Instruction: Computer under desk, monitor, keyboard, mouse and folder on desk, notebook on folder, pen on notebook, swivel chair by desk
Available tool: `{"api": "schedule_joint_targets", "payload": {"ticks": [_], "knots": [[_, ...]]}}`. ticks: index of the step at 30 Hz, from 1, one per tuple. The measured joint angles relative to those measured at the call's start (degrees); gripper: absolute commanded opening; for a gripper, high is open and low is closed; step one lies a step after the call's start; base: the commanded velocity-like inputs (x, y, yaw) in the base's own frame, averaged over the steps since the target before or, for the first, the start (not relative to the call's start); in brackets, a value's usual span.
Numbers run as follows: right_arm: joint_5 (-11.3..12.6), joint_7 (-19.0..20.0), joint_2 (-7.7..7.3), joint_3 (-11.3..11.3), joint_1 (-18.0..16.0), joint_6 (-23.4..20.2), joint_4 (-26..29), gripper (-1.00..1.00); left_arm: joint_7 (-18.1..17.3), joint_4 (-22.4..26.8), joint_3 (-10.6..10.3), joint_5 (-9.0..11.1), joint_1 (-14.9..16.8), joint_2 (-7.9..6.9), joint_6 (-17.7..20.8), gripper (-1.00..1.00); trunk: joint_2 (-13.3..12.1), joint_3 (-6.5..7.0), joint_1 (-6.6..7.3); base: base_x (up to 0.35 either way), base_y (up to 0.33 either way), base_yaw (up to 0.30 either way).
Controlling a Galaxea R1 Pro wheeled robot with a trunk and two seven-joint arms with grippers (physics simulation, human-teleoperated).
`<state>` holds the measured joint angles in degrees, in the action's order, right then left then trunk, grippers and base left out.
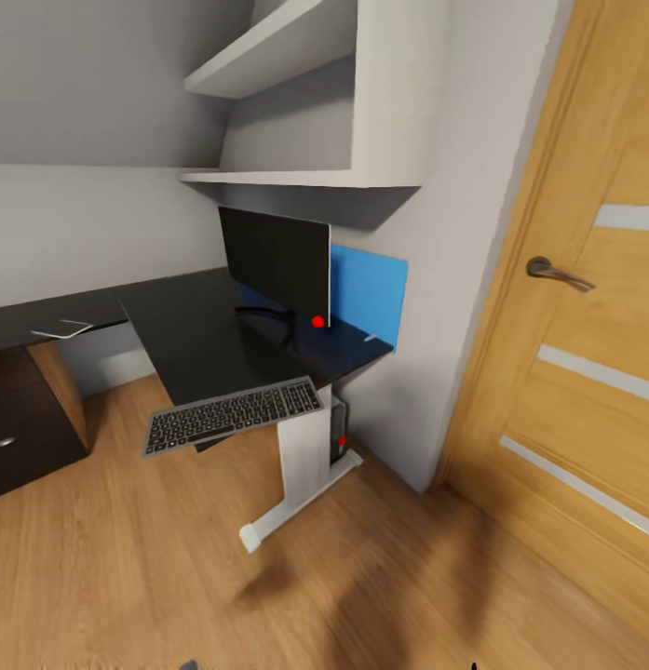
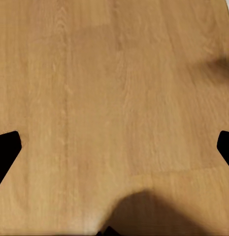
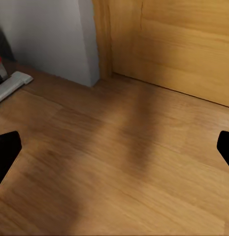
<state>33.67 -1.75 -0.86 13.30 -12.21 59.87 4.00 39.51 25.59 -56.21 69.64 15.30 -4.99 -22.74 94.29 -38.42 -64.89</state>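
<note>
The black desk (image 1: 194, 340) has a white leg (image 1: 301, 456) and a blue rear panel (image 1: 371, 293). The monitor (image 1: 273, 261) stands upright on it near the panel. The dark grey keyboard (image 1: 233, 414) lies at the desk's front edge and overhangs it. Under the desk, a sliver of the computer (image 1: 340, 437) with its red mark shows behind the leg. A small flat pale-edged notebook (image 1: 61, 328) rests on the desk's left wing. A thin whitish pen (image 1: 370, 336) lies by the panel. My left gripper (image 2: 114, 147) and right gripper (image 3: 114, 150) hang open over the wooden floor.
A dark drawer unit (image 1: 17, 423) sits under the desk's left wing. White wall shelves (image 1: 296, 102) hang above the monitor. A wooden door (image 1: 585, 372) with a handle (image 1: 557, 273) closes off the right. The desk's white foot (image 3: 11, 84) lies near a wall corner (image 3: 87, 44).
</note>
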Motion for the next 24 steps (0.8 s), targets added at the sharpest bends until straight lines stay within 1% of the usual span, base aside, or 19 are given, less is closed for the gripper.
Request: {"api": "schedule_joint_targets", "payload": {"ticks": [4, 6, 12, 15, 16, 20, 24], "knots": [[-0.01, 0.00, 0.00, 0.00, 0.00, 0.00, -0.01, 1.00, -0.06, -0.02, -0.02, -0.14, 0.00, 0.14, -0.09, 1.00, 0.00, 0.00, 0.00, 0.000, 0.000, 0.288], [-0.01, 0.00, 0.00, 0.00, 0.00, 0.00, -0.02, 1.00, -0.06, -0.02, -0.07, -0.19, 0.00, 0.64, -0.11, 1.00, 0.00, 0.00, 0.00, 0.000, 0.000, 0.288], [-0.01, 0.00, 0.00, -0.01, 0.00, 0.00, -0.04, 1.00, -0.13, -0.02, -0.33, -0.52, 0.00, 1.21, -0.18, 1.00, 0.00, 0.00, 0.00, 0.000, 0.000, 0.288], [-0.01, 0.00, 0.00, -0.03, 0.00, 0.00, -0.04, 1.00, -0.38, -0.02, -0.76, -0.71, 0.00, 1.24, -0.30, 1.00, 0.00, 0.00, 0.00, 0.000, 0.000, 0.288], [-0.01, 0.00, 0.00, -0.02, 0.00, 0.00, -0.02, 1.00, -1.08, -0.02, -1.12, -0.78, 0.00, 1.22, -0.34, 1.00, 0.00, 0.00, 0.00, 0.000, 0.000, 0.288], [0.00, 0.00, -0.02, -0.04, 0.00, 0.00, -0.02, 1.00, -2.24, -0.03, -1.35, -0.85, 0.00, 1.19, -0.37, 1.00, 0.00, 0.00, 0.00, 0.000, 0.000, 0.288], [-0.01, 0.00, -0.02, 0.03, 0.00, 0.02, -0.06, 1.00, -2.59, -0.03, -1.39, -0.75, 0.00, 1.18, -0.38, 1.00, 0.00, 0.00, 0.00, 0.000, -0.137, 0.288]]}}
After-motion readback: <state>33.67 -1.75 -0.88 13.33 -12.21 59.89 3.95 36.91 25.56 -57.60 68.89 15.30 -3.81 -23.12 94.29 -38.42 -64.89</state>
